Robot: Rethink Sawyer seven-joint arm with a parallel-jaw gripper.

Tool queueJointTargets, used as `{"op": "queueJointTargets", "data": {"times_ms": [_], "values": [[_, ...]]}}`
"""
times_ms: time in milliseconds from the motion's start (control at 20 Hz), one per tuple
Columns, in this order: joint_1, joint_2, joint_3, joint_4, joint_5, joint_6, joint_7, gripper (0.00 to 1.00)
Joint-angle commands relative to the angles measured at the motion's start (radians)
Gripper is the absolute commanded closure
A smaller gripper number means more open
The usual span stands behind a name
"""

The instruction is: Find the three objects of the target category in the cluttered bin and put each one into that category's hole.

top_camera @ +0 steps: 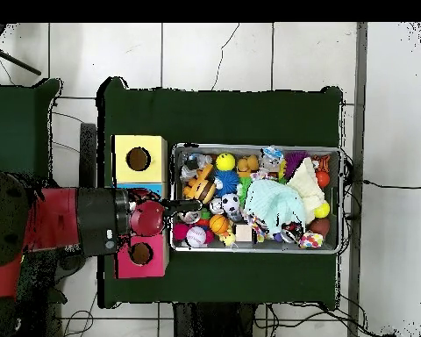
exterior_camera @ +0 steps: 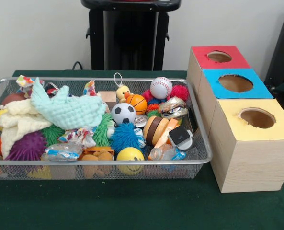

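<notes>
One mesh bin [exterior_camera: 201, 136] of mixed toys, three holed boxes at its 3 o'clock: red [exterior_camera: 228, 64], blue [exterior_camera: 256, 91], yellow [exterior_camera: 280, 129]; claw [top_camera: 181, 205] state unclear.

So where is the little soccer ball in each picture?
Front view: the soccer ball sits mid-bin, just below the orange basketball.
Overhead view: the soccer ball lies in the bin's left half, just above the basketball.
Shared landmark: the white baseball, just past the basketball in both views.
</notes>
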Motion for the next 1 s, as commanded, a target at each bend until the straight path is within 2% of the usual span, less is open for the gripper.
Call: {"op": "queueJointTargets", "data": {"times_ms": [50,1000], "values": [[-0.002,0.113,0.143,0.058,0.038,0.069,0.019,1.00],[0.046,0.218,0.129,0.086,0.079,0.032,0.218,1.00]]}}
